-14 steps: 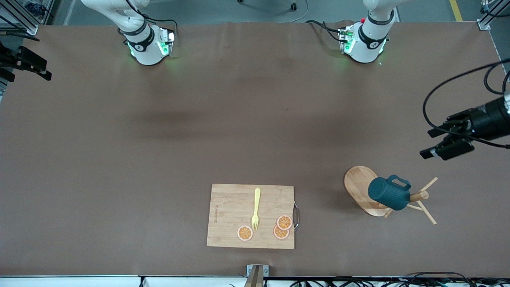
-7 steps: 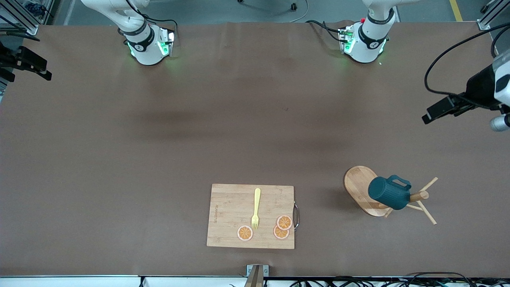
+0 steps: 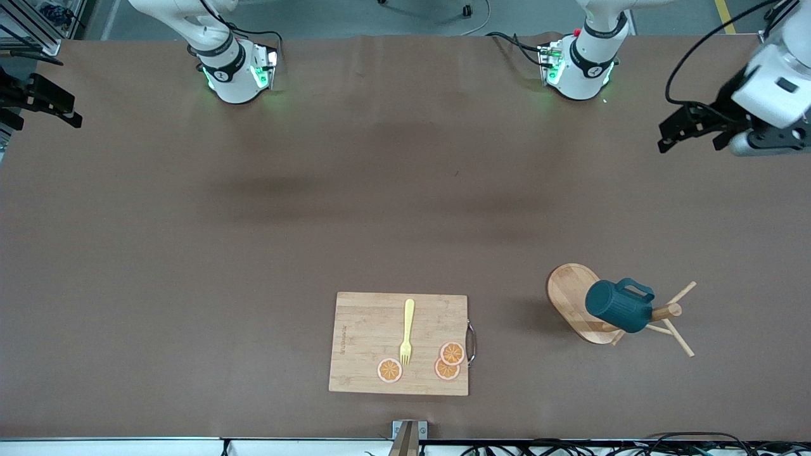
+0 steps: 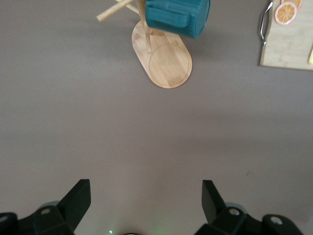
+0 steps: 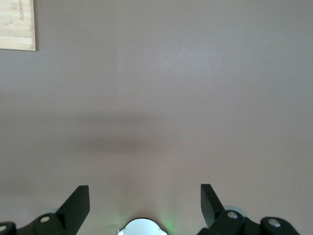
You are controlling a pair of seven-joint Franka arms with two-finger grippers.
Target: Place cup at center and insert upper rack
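Cup (image 3: 618, 306) — dark teal, ribbed — hangs on the upper rack (image 3: 575, 301), which stands upright on the table (image 3: 253, 253) toward the left arm's end, w/ its oval base flat and the post rising from it, pegs sticking out past the mug. From the front cam the cup covers most of the post; its handle points up toward the robots' bases. Near the middle of the table, close to the front camera, sits a bamboo cutting board (image 3: 367, 329) w/ a yellow fork (image 3: 407, 332) on it and three orange slices (image 3: 447, 361) by the fork's tines; a metal handle is on the board's edge nearest the rack. Left gripper (image 3: 690, 130) hovers high over the table at the left arm's end, well apart from the rack, fingers spread. Right gripper (image 3: 47, 101) shows as dark hardware at the right arm's end of the table.

Left wrist cam: left gripper's two black fingertips (image 4: 78, 196) stand wide apart over bare brown table. Rack base, cup and pegs show farther off, plus a corner of the board w/ orange slices.

Right wrist cam: right gripper (image 5: 144, 200) also spread wide — nothing between the fingers, only bare table under it, and a corner of the cutting board (image 5: 17, 24) at the frame's edge.
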